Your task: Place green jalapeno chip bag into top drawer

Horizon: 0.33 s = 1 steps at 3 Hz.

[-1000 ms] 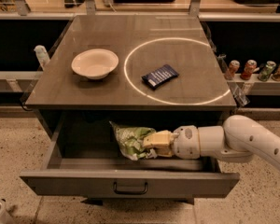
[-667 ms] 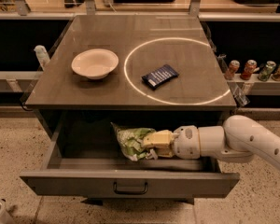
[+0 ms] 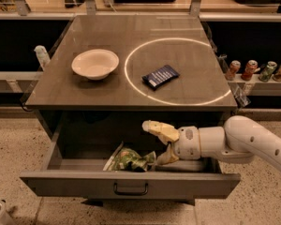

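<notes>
The change is the release: a second ago the gripper (image 3: 152, 143) was clamped on the bag (image 3: 131, 159) and held it up inside the drawer (image 3: 61, 184). Now its fingers (image 3: 159, 129) are spread, one angled up toward the underside of the table (image 3: 103, 95) and the other pointing down toward the drawer floor, with nothing between them. The bag has dropped lower in the frame and lies crumpled in the lower middle, just behind the front panel and above the handle (image 3: 130, 189). Its right end is close to the lower finger; whether the two touch cannot be told. The arm reaches in from the right edge of the frame, and the gripper hangs over the right half of the open drawer, right of the bag. On the table, the bowl (image 3: 95, 63) at upper left and the blue packet (image 3: 160, 76) inside the white ring sit as before. Judging from this, the placing itself looks done, since the bag is in the drawer and free of the gripper. What remains, as far as can be judged, is for the arm to pull out to the right without the lower finger snagging the foil and dragging the bag back over the edge.
</notes>
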Motion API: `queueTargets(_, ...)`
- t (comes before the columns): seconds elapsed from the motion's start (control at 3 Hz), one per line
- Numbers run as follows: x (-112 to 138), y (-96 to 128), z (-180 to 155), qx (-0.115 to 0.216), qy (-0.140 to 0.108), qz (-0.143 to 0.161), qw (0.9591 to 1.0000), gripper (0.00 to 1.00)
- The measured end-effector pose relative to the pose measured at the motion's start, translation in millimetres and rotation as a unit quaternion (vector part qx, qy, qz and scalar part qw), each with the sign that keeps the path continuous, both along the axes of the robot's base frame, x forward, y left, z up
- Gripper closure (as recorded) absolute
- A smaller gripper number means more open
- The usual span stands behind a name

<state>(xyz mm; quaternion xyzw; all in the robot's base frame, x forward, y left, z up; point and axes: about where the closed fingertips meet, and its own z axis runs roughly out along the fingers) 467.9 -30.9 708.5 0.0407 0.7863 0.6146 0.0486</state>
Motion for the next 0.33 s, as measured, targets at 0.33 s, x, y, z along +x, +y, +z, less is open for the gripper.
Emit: queueTargets(0.33,0.0,0.0,0.0,0.000,0.000,0.000,1.0000,0.00)
